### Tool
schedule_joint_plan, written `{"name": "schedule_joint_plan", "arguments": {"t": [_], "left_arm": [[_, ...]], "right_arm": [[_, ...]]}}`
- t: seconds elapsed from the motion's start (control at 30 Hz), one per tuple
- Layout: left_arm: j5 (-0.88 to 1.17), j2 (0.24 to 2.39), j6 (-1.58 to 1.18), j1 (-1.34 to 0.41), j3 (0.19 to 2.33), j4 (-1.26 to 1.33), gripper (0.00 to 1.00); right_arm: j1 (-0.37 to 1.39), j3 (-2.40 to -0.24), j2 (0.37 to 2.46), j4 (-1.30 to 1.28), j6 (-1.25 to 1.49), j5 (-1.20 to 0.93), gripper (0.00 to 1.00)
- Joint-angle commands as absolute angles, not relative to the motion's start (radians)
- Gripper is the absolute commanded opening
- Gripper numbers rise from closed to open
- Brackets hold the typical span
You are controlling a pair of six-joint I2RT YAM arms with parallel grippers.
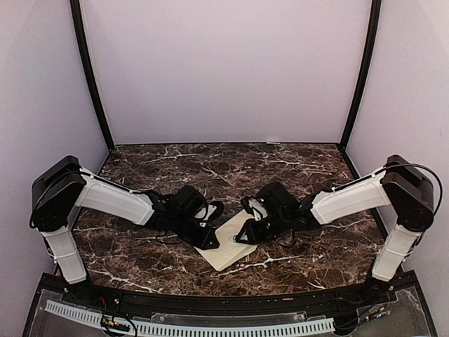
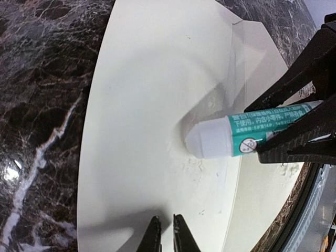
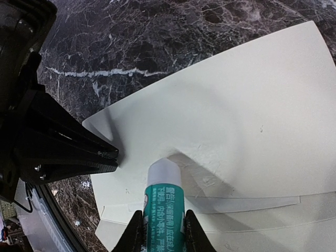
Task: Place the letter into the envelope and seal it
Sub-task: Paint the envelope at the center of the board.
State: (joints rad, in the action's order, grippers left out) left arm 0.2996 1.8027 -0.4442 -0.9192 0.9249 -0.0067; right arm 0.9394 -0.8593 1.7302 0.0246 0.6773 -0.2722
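From above: cream envelope [image 1: 228,258] flat and askew on the dark marble worktop [image 1: 295,168], close to the near edge. Down on the envelope's left corner, the left pincer [image 1: 210,243]; over its right edge, the right pincer [image 1: 246,236], with both arms reaching inward and covering much of the paper. Too small here to read either grip. Pale walls and black frame posts beyond the envelope; a white slotted strip [image 1: 189,327] on the near side of it.

From the left wrist: fingers [image 2: 154,236] pressed nearly together just above the envelope's near rim, only a slim gap, nothing seen between them. Farther across the sheet, a glue stick [image 2: 231,137] with white tip and teal printed label, pinched between the right pincer's black fingers. Tip touching the paper beside a crease line; paper dimpled and wrinkled around the contact.

From the right wrist: same glue stick in the foreground, clamped on both sides, hiding part of the envelope behind it. At the envelope's left, the left pincer's black wedge, tip against the paper's curled corner. Layered paper edges near the stick; bare marble beyond the envelope.
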Motion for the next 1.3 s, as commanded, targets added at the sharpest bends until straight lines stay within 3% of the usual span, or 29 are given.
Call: {"name": "schedule_joint_plan", "arguments": {"t": [0.0, 0.43, 0.93, 1.27], "left_arm": [[0.296, 1.833, -0.461, -0.923, 0.892, -0.02, 0.08], [0.263, 1.828, -0.445, -0.922, 0.887, -0.053, 0.07], [0.244, 1.809, -0.443, -0.922, 0.865, -0.085, 0.07], [0.247, 1.805, -0.44, -0.921, 0.876, -0.086, 0.07]], "right_arm": [[0.962, -0.853, 1.76, 0.011, 0.655, -0.289, 0.05], [0.977, -0.879, 1.758, -0.053, 0.675, -0.232, 0.05], [0.867, -0.828, 1.706, -0.137, 0.662, -0.122, 0.05], [0.866, -0.812, 1.697, -0.086, 0.625, -0.214, 0.05]]}}
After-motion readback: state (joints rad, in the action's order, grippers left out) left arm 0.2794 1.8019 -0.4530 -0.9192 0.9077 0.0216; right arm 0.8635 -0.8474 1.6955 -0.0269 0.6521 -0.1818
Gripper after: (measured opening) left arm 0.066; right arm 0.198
